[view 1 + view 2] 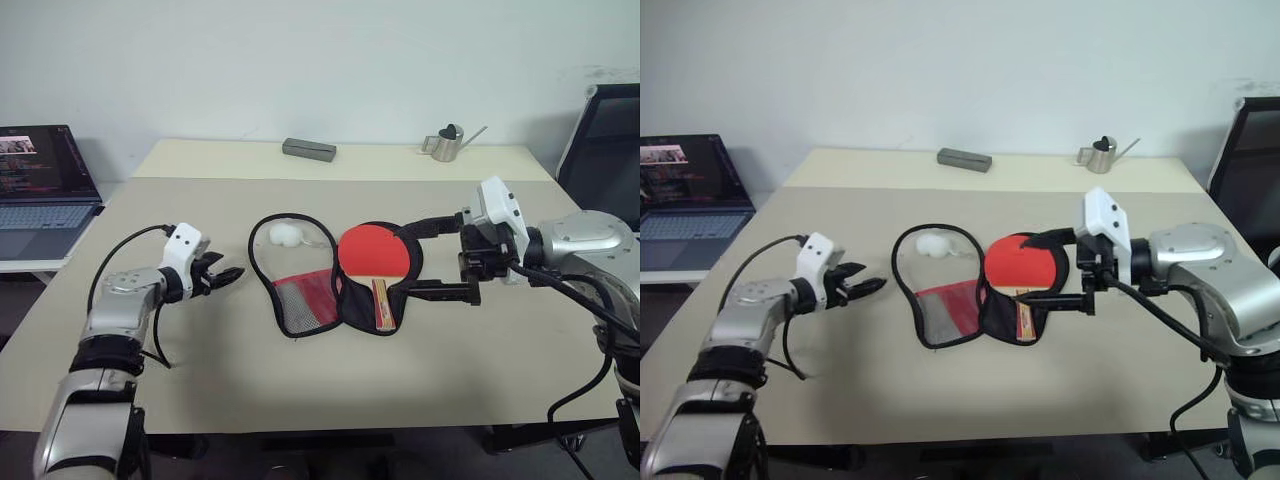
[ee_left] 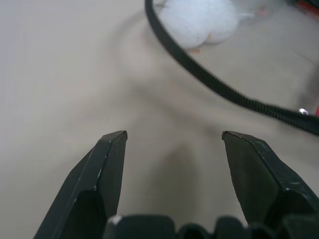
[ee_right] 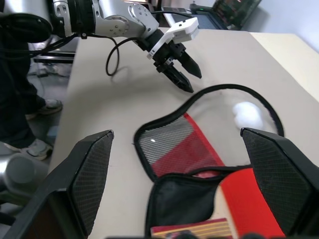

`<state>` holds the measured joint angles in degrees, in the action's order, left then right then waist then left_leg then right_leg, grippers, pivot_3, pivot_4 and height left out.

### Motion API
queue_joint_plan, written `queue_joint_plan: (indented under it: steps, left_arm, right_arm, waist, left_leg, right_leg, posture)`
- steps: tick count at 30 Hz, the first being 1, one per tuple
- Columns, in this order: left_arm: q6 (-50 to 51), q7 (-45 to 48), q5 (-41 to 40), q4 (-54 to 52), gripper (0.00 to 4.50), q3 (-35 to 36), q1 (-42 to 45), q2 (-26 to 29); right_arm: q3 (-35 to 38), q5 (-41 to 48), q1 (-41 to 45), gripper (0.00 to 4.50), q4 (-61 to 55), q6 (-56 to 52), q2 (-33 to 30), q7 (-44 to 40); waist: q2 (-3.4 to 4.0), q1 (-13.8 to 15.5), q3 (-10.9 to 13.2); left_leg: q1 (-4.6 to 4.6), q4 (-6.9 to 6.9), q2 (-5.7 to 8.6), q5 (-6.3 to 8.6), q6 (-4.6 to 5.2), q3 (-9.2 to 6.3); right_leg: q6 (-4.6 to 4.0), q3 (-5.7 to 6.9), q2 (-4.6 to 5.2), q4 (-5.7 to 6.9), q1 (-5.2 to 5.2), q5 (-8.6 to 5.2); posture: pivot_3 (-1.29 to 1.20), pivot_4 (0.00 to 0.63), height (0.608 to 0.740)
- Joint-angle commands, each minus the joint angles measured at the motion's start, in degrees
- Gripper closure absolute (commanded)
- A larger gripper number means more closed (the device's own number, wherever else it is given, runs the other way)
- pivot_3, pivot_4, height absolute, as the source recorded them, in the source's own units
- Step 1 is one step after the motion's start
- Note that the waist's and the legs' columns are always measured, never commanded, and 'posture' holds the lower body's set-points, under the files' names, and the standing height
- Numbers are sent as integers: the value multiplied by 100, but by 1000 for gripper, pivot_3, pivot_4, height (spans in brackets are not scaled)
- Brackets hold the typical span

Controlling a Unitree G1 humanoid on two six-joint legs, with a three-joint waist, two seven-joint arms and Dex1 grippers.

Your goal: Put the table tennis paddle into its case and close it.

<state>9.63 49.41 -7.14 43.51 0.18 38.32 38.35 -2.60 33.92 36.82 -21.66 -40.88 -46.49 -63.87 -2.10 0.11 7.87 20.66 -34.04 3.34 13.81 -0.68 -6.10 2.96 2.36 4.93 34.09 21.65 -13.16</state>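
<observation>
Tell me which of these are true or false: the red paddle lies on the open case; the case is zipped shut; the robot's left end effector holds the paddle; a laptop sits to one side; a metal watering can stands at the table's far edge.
1. The paddle lies on the open case. True.
2. The case is zipped shut. False: it lies spread open, its flap folded out flat.
3. The left end effector holds the paddle. False: it is empty.
4. A laptop sits to one side. True.
5. A small metal watering can stands at the far edge. True.
</observation>
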Motion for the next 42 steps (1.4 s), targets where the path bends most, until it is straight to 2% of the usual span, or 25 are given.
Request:
queue_joint_plan:
  steps: [1,12,21,29,42]
  left_arm:
    - [-461,-95,263,612,1193,-83,387,-143]
    - [-945,6,325,1583,1193,23,955,-830]
    - [-569,1043,-66,533,1193,77,921,-1054]
    - [-176,1374,-161,-116,1193,-91,1084,-1418]
    - [-741,1555,229,1178,1193,-586,1854,-2434]
  right_arm:
    - [66,-228,81,0,184,238,-83,71]
    - [280,-707,177,0,1134,753,-384,3]
    - [811,-373,-34,0,873,415,-797,-32]
    - [1391,47,-295,0,534,-96,-1155,83]
    - [2105,652,-892,0,-270,-794,-1376,587]
  waist:
    - [-1,-1,-1]
    - [-1,0,-1]
    - [1,-5,1]
    - [4,5,2]
    - [6,32,3]
  left_leg:
    - [1,-1,0,0,0,0]
    - [3,-6,5,0,0,3]
    - [13,-21,4,0,0,-1]
    - [10,-26,4,0,1,-6]
    - [14,-52,6,4,8,-3]
  right_leg:
    - [1,0,0,0,0,1]
    - [6,13,0,1,-2,4]
    - [7,21,0,2,-4,4]
    - [7,13,2,0,-16,4]
    - [17,37,1,-1,-27,9]
  posture:
    - [0,150,740]
    - [0,150,740]
    - [0,150,740]
    - [0,150,740]
    - [0,150,740]
